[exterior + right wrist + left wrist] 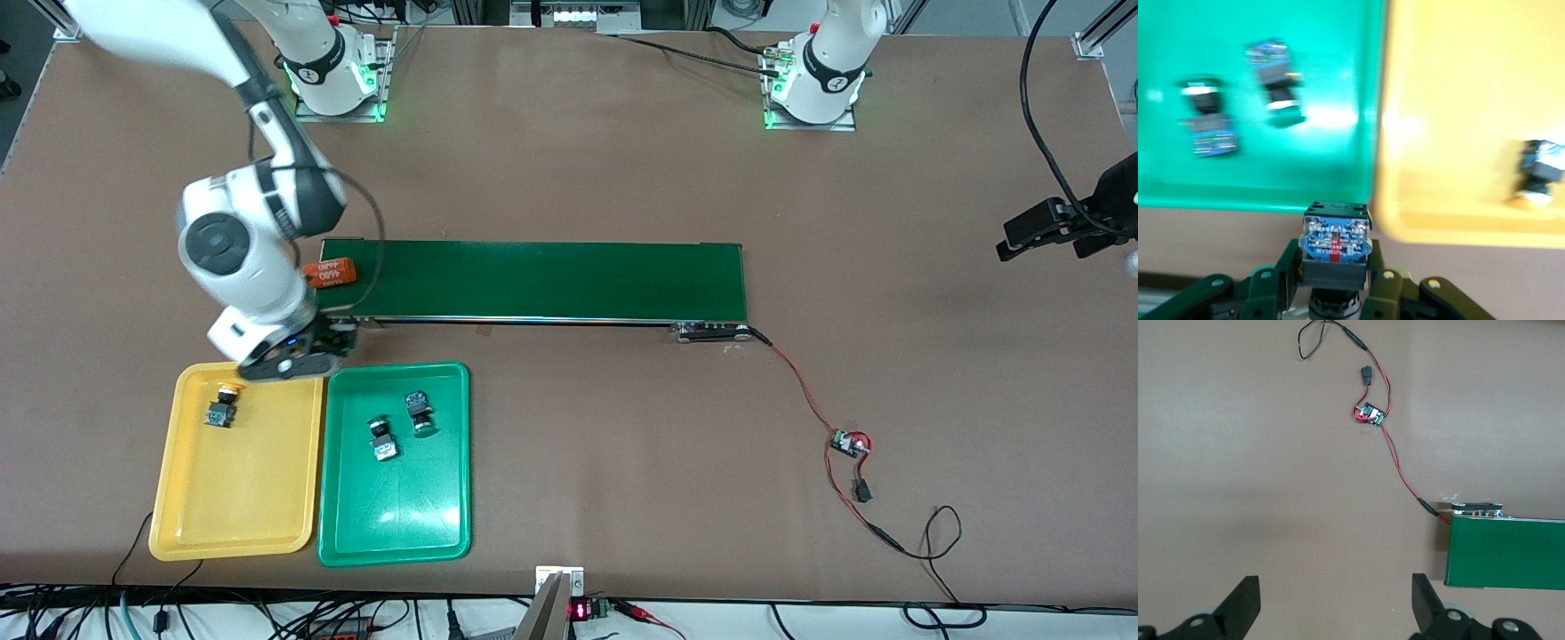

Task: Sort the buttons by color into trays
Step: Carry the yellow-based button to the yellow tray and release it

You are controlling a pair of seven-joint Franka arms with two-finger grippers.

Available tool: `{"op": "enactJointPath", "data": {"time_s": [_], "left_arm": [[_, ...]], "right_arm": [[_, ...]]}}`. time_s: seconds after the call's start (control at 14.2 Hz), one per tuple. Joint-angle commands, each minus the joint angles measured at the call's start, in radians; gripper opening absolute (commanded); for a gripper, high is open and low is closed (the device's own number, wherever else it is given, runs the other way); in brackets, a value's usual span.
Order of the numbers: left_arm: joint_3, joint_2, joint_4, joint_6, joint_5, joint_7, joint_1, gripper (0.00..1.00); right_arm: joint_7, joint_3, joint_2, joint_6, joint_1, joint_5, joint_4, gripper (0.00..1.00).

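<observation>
Right end effector (1335, 280) clamps a black-and-blue push-button switch (1336, 243) above the yellow plastic tray (236, 484) rim beside the green plastic tray (396, 516). One yellow-capped switch (222, 406) lies in yellow, two green-capped switches (400, 425) in green. Left end effector (1336, 607) waits, fingers spread, over bare tabletop (622, 444).

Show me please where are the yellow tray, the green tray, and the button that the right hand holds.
yellow tray (233, 498): front view, bare floor of the tray.
green tray (400, 507): front view, bare floor of the tray.
held button (1336, 243): right wrist view, its blue body between the fingers of the right hand (1335, 277).
</observation>
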Motion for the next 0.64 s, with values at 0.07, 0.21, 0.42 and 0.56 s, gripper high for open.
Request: {"op": "enactJointPath", "data": {"time_s": [0.07,0.21,0.42,0.56], "left_arm": [[0.001,-0.022,-0.019,0.014,0.000,0.000,-0.004,1.00],[0.001,-0.023,-0.021,0.014,0.000,0.000,-0.004,1.00],[0.001,-0.022,-0.019,0.016,0.001,0.000,-0.005,1.00],[0.001,-0.022,-0.019,0.016,0.000,0.000,-0.005,1.00]], "right_arm": [[-0.065,-0.011,0.132,-0.004,-0.042,-0.011,0.115,0.01],[-0.096,-0.011,0.155,0.020,-0.073,-0.009,0.128,0.02],[-0.142,-0.012,0.177,0.028,-0.105,-0.012,0.131,0.02],[-0.188,-0.012,0.192,0.056,-0.134,-0.012,0.138,0.02]]}}
